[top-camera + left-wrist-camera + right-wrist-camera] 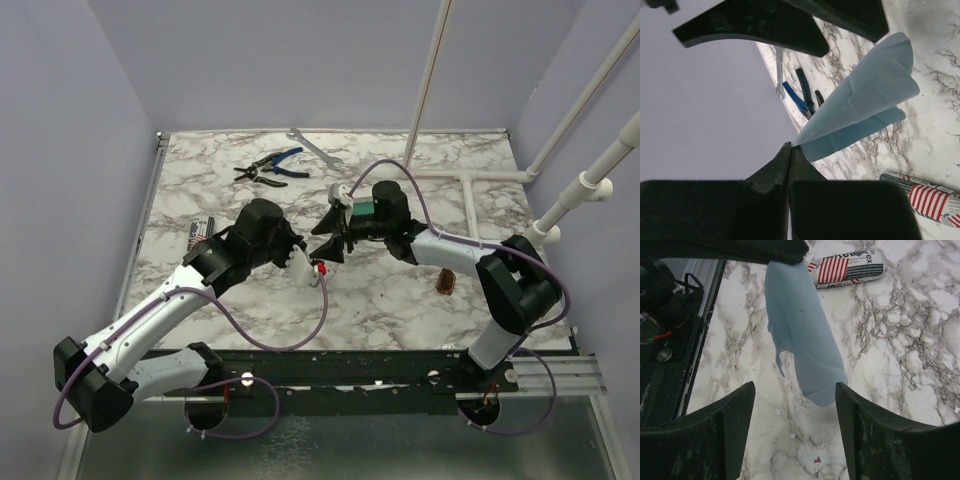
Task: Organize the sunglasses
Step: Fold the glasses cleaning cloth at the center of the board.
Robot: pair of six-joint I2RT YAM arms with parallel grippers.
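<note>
Pale blue cloth [865, 95] hangs from the left gripper [790, 147], whose two dark fingers are pressed tight together on one corner of it. The rest of the cloth fans out in loose folds above the marble-patterned worktop [400, 300].

The right gripper [794, 390] faces the left one near the middle of the worktop. Its fingers stand wide apart, and in the right wrist view the lower end of the cloth dangles between them. There is a gap only on the left side; on the right, the cloth and the fingertip overlap in that view.

The sunglasses [446, 283] lie on the worktop on the right side, just beside the right arm's forearm and well apart from both grippers. From above they show only as a small amber-brown shape, partly hidden by the arm. Whether they are folded cannot be made out. Neither gripper touches them.

A tube [927, 197] with red and white stripes and printed lettering lies flat on the marble near the hanging cloth. It is at the lower right of the left wrist view and at the top of the right wrist view.

Towards the far edge of the worktop, blue-handled pliers [270, 168] lie with their handles spread. A silver wrench [313, 146] lies just beside them, closer to the back wall. White pipes [580, 190] stand at the far right corner.
</note>
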